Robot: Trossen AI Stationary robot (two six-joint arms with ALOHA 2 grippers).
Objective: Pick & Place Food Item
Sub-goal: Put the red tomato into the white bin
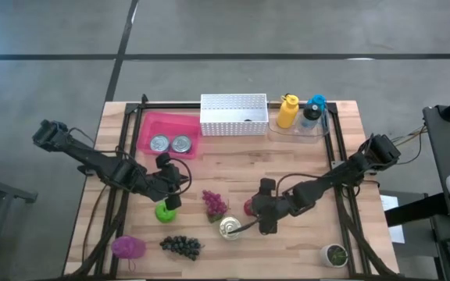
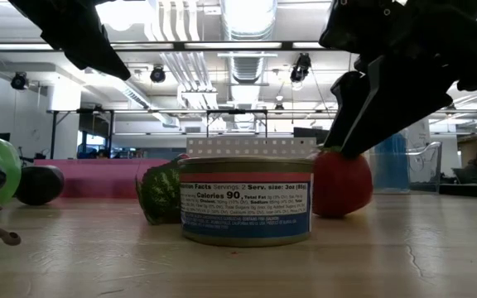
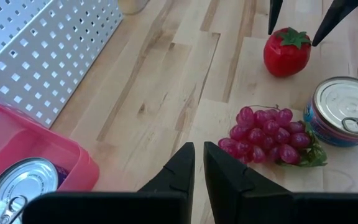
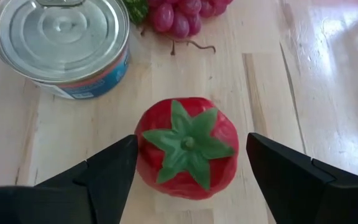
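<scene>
A red toy tomato [image 4: 188, 149] with a green star-shaped top stands on the wooden table [image 1: 303, 168], right of centre. My right gripper [image 4: 191, 146] is open and slants down over the tomato [image 1: 250, 207], one finger on each side; one finger stands very close to its side. My left gripper [image 3: 199, 155] is shut and empty. It hangs above the table beside a green apple [image 1: 165, 211]. A tin can [image 1: 230, 227] and a bunch of red grapes [image 1: 214, 203] lie close to the tomato.
A pink bin [image 1: 153, 125] holding two cans and a white perforated basket [image 1: 233, 114] stand at the far edge, with a yellow bottle [image 1: 287, 111] and a blue bottle [image 1: 312, 112]. Dark grapes [image 1: 180, 246], a magenta item [image 1: 128, 247] and a small pot [image 1: 335, 254] sit near the front.
</scene>
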